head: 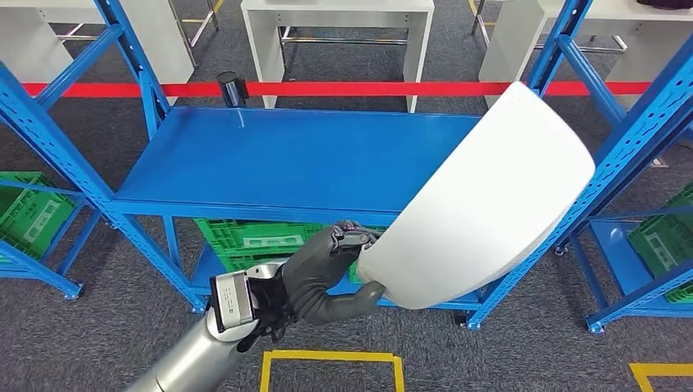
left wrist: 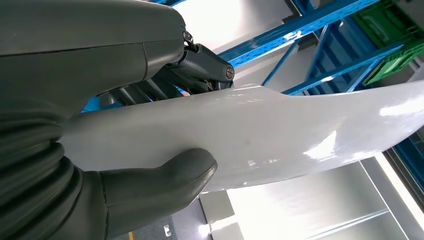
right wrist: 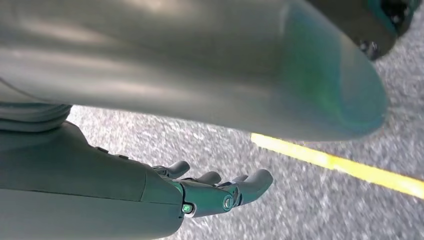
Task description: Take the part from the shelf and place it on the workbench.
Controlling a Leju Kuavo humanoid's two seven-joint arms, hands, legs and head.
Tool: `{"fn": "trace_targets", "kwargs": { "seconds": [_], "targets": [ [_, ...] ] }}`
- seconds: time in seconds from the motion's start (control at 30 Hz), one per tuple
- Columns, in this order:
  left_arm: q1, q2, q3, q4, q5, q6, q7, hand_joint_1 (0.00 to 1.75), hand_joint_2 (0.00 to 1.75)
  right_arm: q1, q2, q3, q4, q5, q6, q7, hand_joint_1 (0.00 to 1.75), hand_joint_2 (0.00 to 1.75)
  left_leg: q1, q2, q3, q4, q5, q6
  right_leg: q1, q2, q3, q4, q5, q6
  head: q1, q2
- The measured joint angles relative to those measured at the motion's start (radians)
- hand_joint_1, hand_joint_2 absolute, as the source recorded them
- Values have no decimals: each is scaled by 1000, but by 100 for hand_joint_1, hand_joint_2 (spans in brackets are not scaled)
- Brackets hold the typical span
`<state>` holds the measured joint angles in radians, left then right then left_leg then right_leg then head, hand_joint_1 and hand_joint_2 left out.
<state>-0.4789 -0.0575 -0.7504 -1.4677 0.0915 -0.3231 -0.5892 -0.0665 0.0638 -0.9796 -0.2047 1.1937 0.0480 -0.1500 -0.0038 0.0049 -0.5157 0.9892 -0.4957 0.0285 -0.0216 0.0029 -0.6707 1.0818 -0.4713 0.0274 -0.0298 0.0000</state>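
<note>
A large white curved part [head: 490, 204] hangs in the air in front of the blue shelf [head: 286, 159], tilted up toward the right. My left hand [head: 327, 273] grips its lower left edge, thumb under the part and fingers over the top. The left wrist view shows the same hold: the thumb [left wrist: 165, 182] presses one face of the white part [left wrist: 280, 135] and the dark fingers [left wrist: 200, 65] clamp the other. My right hand [right wrist: 210, 192] hangs over the grey carpet with its fingers apart and nothing in them.
The blue shelf's upper board is bare. Green crates [head: 245, 241] sit on its lower level, with more green crates [head: 29, 212] in the racks at left and right [head: 666, 237]. A red barrier tape [head: 327, 88] runs behind. White tables [head: 339, 33] stand beyond. Yellow floor marking [head: 327, 363] lies below.
</note>
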Motion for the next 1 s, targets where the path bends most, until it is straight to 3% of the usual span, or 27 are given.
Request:
{"fn": "trace_targets", "kwargs": {
  "seconds": [0.07,0.1,0.13,0.17,0.23,0.3,0.33,0.43,0.5,0.57,0.6,0.63,0.67,0.7,0.77,0.83,0.93,1.0],
  "targets": [
    [0,0,0,2,0,0,1,175,175,0,0,0,0,0,3,-8,0,0,-1,2,-24,2,19,7,0,0,-38,120,-92,9,6,0],
    [1,0,0,3,-1,-1,3,175,175,0,0,0,0,0,4,-10,0,0,-2,2,-38,5,28,7,0,0,-52,176,-117,12,7,0],
    [1,0,-1,4,-1,-1,4,175,175,0,0,0,0,0,4,-11,0,0,-2,3,-53,10,36,6,0,0,-52,209,-123,14,7,0],
    [1,0,-1,4,-2,-1,5,175,175,0,0,0,0,0,4,-12,0,0,-2,3,-68,15,43,4,0,0,-36,207,-112,15,8,0],
    [1,-1,-1,4,-2,-1,7,175,175,-1,-1,0,0,-1,4,-11,0,0,0,3,-94,29,54,-2,-2,-1,49,106,-72,15,10,0],
    [0,-1,-1,2,-2,-1,10,175,175,-3,-2,-1,0,-9,5,0,0,0,-2,3,-112,43,62,-12,2,1,128,-8,-63,3,11,0],
    [-1,-2,-2,1,-2,-2,11,175,175,-4,-2,-5,0,-19,3,18,0,0,-3,3,-116,48,66,-18,4,2,145,-37,-68,-6,12,0],
    [-2,-2,-6,-2,-2,-5,16,175,175,-3,-2,-33,0,-62,-8,106,0,0,-3,1,-123,49,77,-37,5,2,136,-47,-59,-31,10,0],
    [-2,-1,-9,-4,-2,-5,19,175,175,-2,-2,-52,1,-78,-13,141,0,0,0,-1,-143,89,32,-48,1,-1,120,-52,-40,-45,6,0],
    [-2,0,-11,-5,-1,-5,21,175,175,-3,-4,-67,1,-90,-15,170,0,0,4,-2,-178,200,-61,-57,1,-2,96,-52,-20,-52,0,0],
    [-2,0,-13,-5,-1,-5,23,175,175,-3,-6,-75,1,-97,-17,194,0,0,5,-2,-192,262,-97,-60,2,-2,83,-51,-10,-52,-2,0],
    [-2,1,-14,-5,-1,-5,26,175,175,-2,-7,-84,1,-103,-18,220,0,0,6,-2,-196,305,-112,-61,2,-3,70,-50,0,-51,-2,0],
    [-2,2,-15,-6,-1,-5,29,175,175,-1,-9,-92,1,-106,-20,243,0,0,6,-2,-183,316,-105,-61,2,-3,57,-50,9,-49,-3,0],
    [-2,3,-16,-9,0,-5,33,175,175,-1,-11,-99,1,-108,-22,260,0,0,6,-2,-154,291,-83,-58,3,-3,45,-49,18,-47,-4,0],
    [-3,3,-17,-20,2,-5,39,175,175,1,-14,-109,1,-111,-23,274,0,0,4,-3,-53,158,-48,-47,4,-3,27,-48,35,-42,-6,0],
    [-5,3,-20,-35,4,-5,42,175,175,2,-16,-119,1,-121,-21,264,0,0,-1,-3,18,46,-51,-35,4,-2,20,-50,48,-31,-6,0],
    [-7,3,-23,-49,7,-7,45,175,175,3,-18,-135,1,-145,-14,241,0,0,-6,-2,23,11,-46,-16,1,-3,20,-57,64,-9,-7,0],
    [-8,1,-25,-55,8,-9,46,175,175,3,-20,-145,1,-155,-12,237,0,0,-2,0,15,2,-26,-1,-1,-2,5,-25,37,2,-4,0]
  ]
}}
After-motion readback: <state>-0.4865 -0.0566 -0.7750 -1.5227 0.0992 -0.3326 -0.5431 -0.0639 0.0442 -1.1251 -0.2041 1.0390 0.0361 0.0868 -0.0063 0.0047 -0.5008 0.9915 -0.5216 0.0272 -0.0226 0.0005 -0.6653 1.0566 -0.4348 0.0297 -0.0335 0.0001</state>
